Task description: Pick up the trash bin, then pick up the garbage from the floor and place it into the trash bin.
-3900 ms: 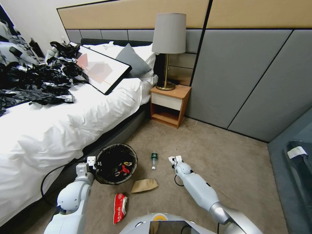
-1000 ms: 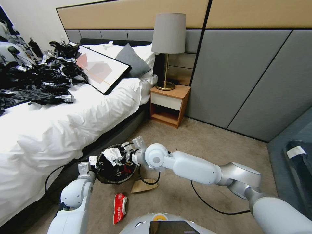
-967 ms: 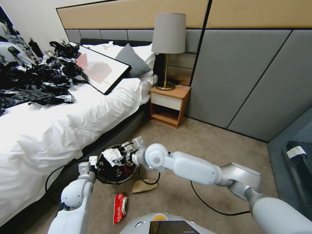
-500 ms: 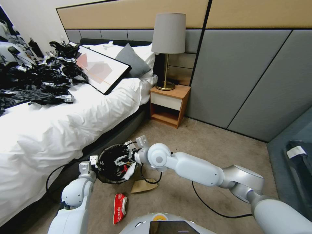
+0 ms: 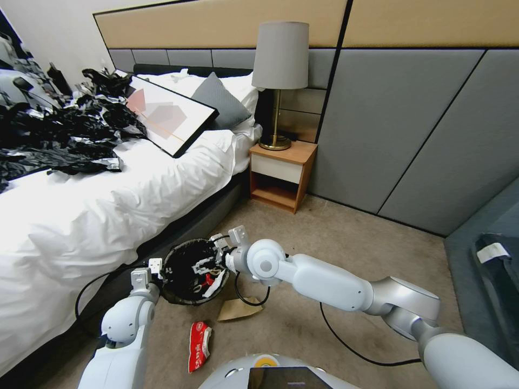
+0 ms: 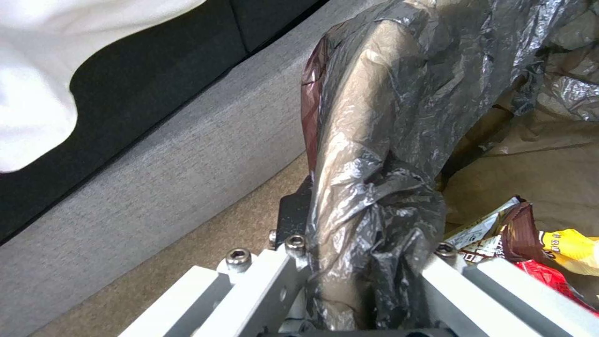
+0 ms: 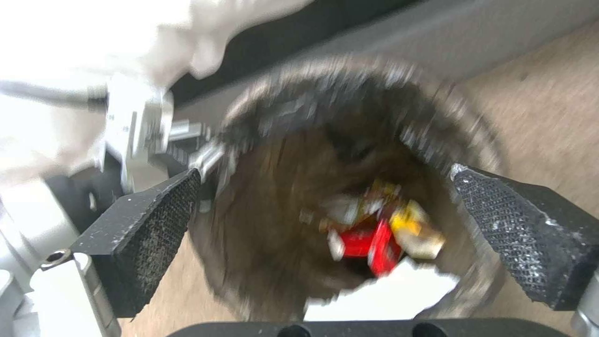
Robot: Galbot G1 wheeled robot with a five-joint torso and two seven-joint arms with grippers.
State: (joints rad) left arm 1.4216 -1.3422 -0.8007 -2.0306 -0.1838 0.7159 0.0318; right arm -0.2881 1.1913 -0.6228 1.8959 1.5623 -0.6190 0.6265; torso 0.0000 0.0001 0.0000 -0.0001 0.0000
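Left end effector is clamping the black trash bin by its slippery rim; right end effector, wide apart, is hovering above.

Right tool spread wide above the trash bin holding wrappers.

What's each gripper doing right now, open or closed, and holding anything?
Left gripper: closed on the trash bin rim, clamping the black liner.
Right gripper: open over the bin, fingers spread, holding nothing.
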